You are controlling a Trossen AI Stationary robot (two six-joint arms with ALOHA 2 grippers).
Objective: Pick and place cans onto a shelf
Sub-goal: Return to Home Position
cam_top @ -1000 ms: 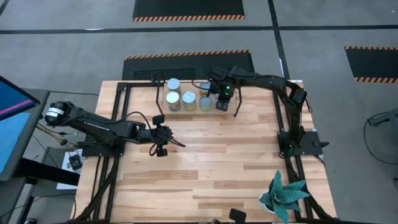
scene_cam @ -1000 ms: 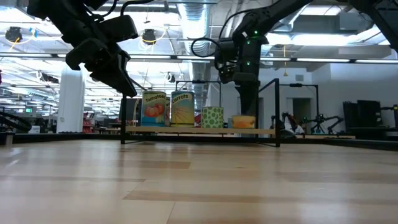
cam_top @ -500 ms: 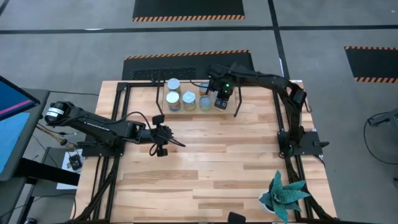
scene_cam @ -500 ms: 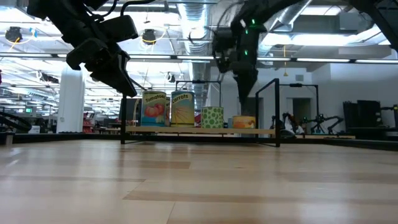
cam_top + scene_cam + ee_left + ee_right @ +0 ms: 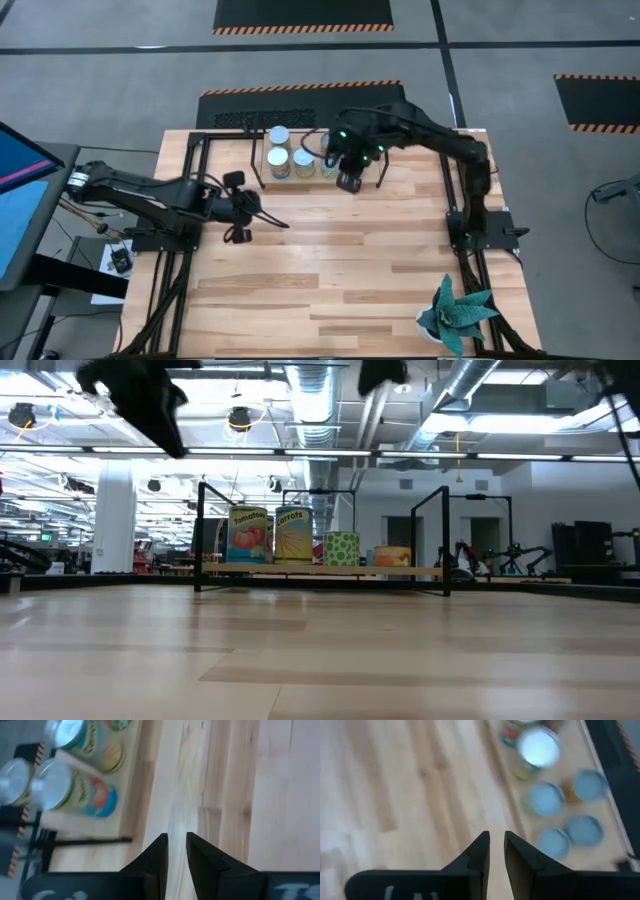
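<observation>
- Hand, right (image 5: 347, 183): held over the table (image 5: 350, 270) just in front of the shelf (image 5: 320, 569). Fingers are drawn close, with only a thin slit between them, and nothing is gripped. It is judged to be kept narrow because no load is left to carry.
- Hand, left (image 5: 265, 215): held over the left-middle of the table, well apart from the shelf. Fingers are likewise narrow and nothing is held. The placing is judged to keep this arm out of the other's reach.
- Both arms: seen in the low view only as dark shapes at the upper edge, raised well above the shelf. The height is judged to be chosen so that nothing stored gets knocked.
- Cans (image 5: 294, 533): stood upright on the shelf board, spread along most of its length. Four labels are shown along the front in the low view, and five round tops are counted in the right wrist view. Neighbours are set close together, which is judged to save room on the board.
- Shelf: placed along the far edge of the table on thin black legs.
- Plant (image 5: 455, 310): kept at the near right corner, well apart from the work.
- Stage: loading is judged complete, since no can is seen off the shelf. The return to rest is judged not yet done.
</observation>
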